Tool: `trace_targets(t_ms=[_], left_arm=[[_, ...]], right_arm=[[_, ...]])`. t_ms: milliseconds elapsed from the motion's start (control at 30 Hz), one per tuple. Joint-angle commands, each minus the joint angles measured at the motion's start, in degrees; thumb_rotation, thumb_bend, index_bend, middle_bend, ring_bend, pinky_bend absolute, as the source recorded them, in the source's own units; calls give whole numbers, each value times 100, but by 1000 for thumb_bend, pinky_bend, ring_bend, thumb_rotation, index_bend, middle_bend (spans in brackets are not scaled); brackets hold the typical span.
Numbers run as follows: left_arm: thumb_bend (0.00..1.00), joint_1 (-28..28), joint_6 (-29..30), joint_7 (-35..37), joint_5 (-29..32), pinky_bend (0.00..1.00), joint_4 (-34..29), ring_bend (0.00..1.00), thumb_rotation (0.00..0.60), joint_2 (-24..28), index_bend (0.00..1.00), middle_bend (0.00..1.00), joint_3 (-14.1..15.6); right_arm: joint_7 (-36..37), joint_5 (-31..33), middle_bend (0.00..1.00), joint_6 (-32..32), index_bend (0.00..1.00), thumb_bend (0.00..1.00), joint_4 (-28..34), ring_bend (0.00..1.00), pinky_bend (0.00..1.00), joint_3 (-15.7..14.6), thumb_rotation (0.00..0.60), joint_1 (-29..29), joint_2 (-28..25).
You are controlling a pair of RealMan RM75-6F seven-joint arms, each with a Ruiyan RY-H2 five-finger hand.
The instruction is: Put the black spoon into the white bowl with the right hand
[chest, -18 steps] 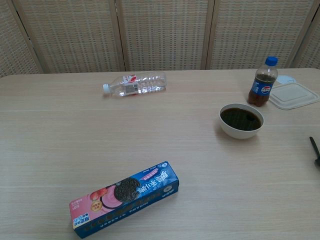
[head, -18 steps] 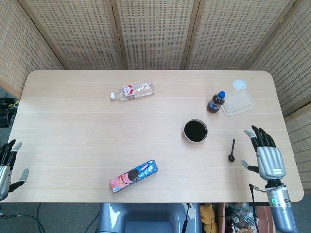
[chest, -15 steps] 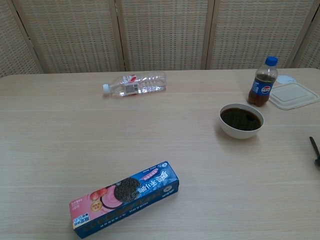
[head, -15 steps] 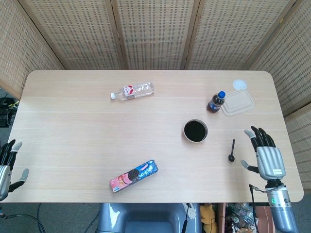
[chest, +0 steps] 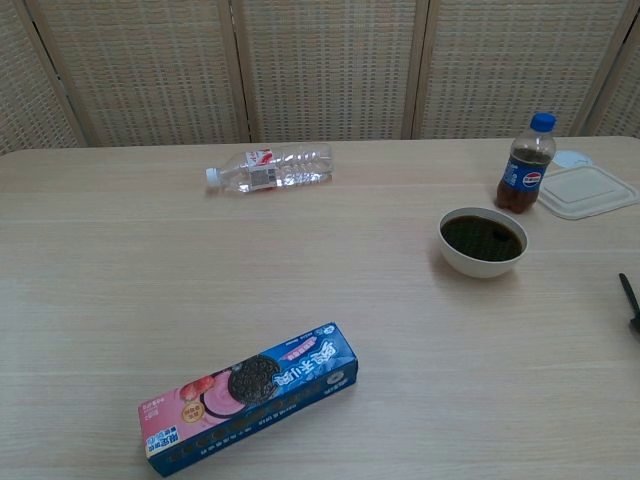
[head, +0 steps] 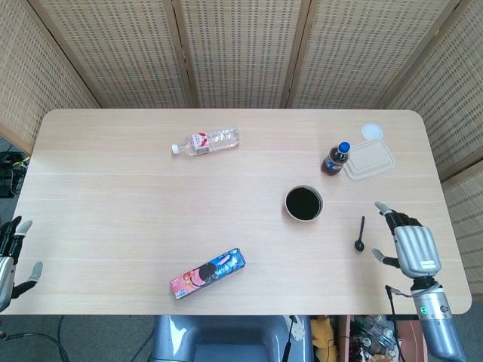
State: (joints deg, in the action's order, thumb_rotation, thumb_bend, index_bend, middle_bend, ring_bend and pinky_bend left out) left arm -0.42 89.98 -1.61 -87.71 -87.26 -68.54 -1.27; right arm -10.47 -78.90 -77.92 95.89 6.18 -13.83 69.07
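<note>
— Counting what's on the table (head: 136, 196) from the head view: how many things do you get?

— Seven. One black spoon (head: 361, 234), one white bowl (head: 303, 204), two bottles, one cookie box (head: 207, 273), one lidded food container (head: 370, 160), and one small round white lid (head: 372, 131) just behind that container.

— Two bottles of the same kind?

— No. One clear water bottle (head: 206, 141) lies on its side toward the far middle of the table. One cola bottle (head: 336, 158) with a blue cap stands upright, just beside the container's left edge.

— Where is the spoon?

— Flat on the table, to the right of the bowl and slightly nearer the front edge, apart from it. Its rounded end points toward the front. The chest view catches only a bit of it at the right border (chest: 629, 302).

— And the bowl?

— One, upright, with dark contents (chest: 482, 240).

— Hands?

— Two, both at the table's near edge. The right hand (head: 407, 245) sits just right of the spoon, not touching it, fingers somewhat curled forward but apart, holding nothing. The left hand (head: 11, 260) is at the near left corner, partly cut off by the frame; its visible fingers are spread and nothing is in them.
</note>
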Motion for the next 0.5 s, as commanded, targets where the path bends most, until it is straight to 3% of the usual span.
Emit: trace_targets(t_ms=[33,100,200,300,500], left_arm=[[403,-3,-6,0,-3,0,0,0,600,3,0,0,2],[403,-2,-7,1,-3,0,1,0,600,7,0,0,5],[403,6,5,14,1,0,10,0,600,16,0,0,2],[403,17,12,33,8,0,27,0,600,21,0,0,6],[404,24,6,59,16,0,53,0,600,20,0,0,11]], right_arm=[[-56,43,684,477,211,413,47,686,746,-40,600,-210,-168],[-76,112,781,759,250,467,86,801,816,-78,600,-311,-248],[-168,360,861,1426,275,517,122,889,877,-159,600,-547,-373],[-214,628,905,2020,280,570,101,927,915,-211,600,-775,-430],[-226,903,952,2548,281,684,-68,967,957,-264,600,-1004,-361]])
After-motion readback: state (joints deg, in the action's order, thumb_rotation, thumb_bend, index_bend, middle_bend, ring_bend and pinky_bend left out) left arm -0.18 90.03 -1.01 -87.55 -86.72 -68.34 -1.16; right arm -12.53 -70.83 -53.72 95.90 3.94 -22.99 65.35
